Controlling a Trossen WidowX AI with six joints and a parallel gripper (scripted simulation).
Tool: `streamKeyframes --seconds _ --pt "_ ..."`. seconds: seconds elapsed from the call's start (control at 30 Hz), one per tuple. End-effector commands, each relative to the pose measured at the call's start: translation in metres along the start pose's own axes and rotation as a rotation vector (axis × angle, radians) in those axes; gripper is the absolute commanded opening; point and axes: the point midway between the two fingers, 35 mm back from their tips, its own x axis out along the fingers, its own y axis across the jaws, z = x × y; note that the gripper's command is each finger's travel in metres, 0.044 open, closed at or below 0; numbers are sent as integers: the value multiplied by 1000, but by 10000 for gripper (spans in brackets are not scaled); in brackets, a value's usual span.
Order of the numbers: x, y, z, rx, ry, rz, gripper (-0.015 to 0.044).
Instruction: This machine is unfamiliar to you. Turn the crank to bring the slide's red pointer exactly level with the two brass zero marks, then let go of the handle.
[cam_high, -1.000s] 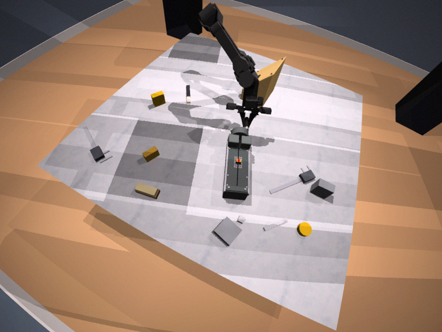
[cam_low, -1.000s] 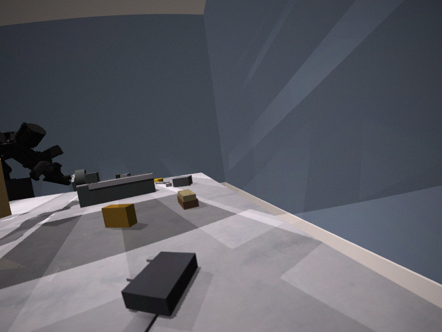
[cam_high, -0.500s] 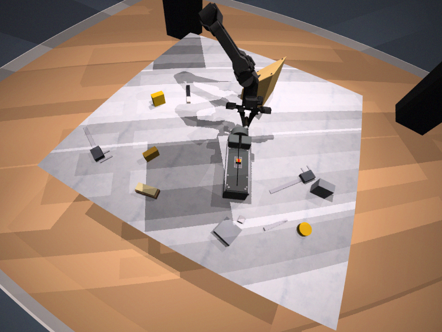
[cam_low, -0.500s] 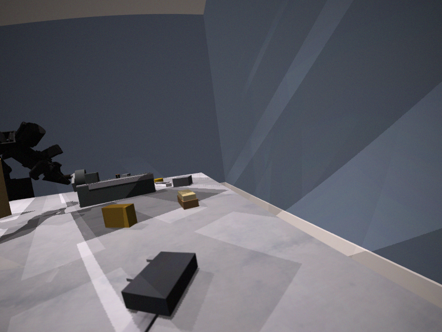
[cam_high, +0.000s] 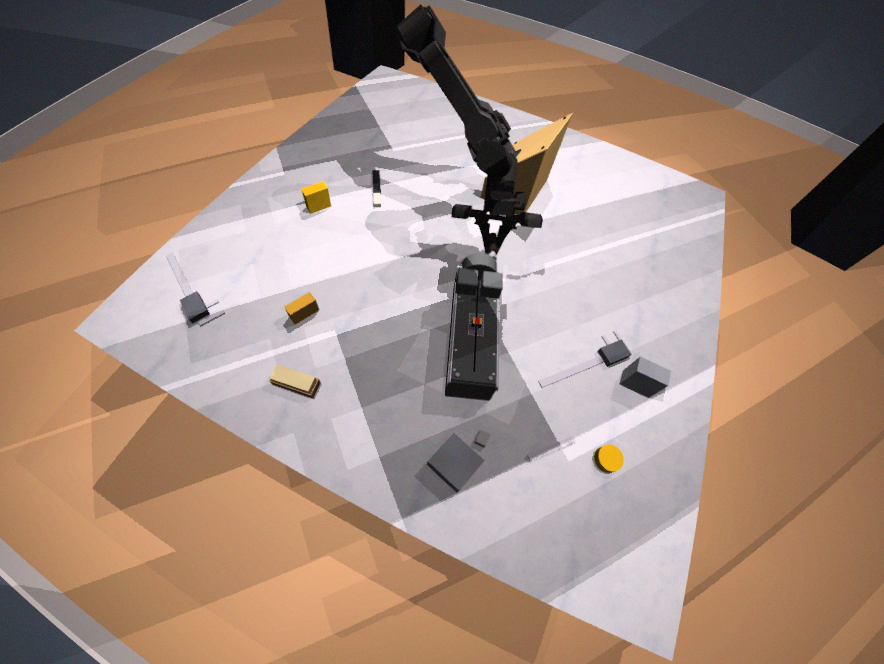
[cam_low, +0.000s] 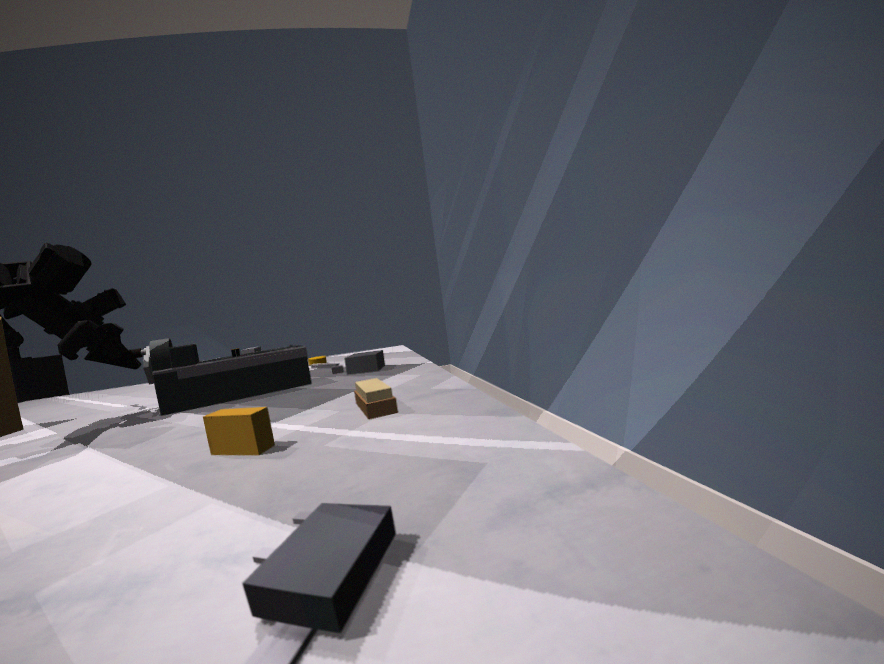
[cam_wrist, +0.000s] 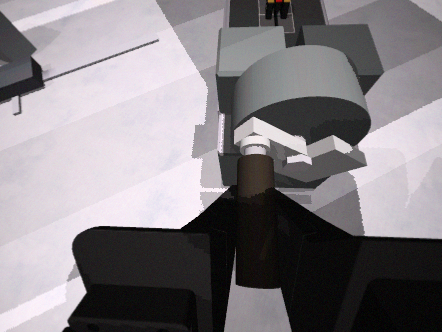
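The machine (cam_high: 463, 357) (cam_low: 235, 384) is a long dark box with a slot along its top and a grey drum (cam_wrist: 300, 75) at its end near the arm. The red pointer (cam_high: 477, 322) (cam_wrist: 279, 1) sits in the slot beside yellow brass marks. It looks about level with them, but is too small to tell exactly; the wrist view cuts it off at the top edge. A pale crank arm (cam_wrist: 280, 137) in front of the drum carries the brown handle (cam_wrist: 255, 172). My gripper (cam_high: 493, 244) (cam_wrist: 250, 193) is shut on this handle, with a finger on each side.
A tan upright panel (cam_high: 544, 160) stands close behind the gripper. Orange blocks (cam_high: 315, 197) (cam_high: 302, 308) and a cream-topped block (cam_high: 293, 378) (cam_low: 375, 400) lie to the left. A dark block (cam_high: 645, 377), a yellow disc (cam_high: 609, 458) and a grey slab (cam_high: 455, 462) lie beyond the machine.
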Motion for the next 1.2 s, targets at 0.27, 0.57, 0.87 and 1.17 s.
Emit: streamKeyframes --seconds 0.27,0.57,0.87,1.17 --pt "-1 -1 1 -3 -1 -8 0" --pt "0 0 0 0 -1 -1 0" --pt "0 0 0 0 -1 -1 53" --pt "0 0 0 0 -1 -1 289"
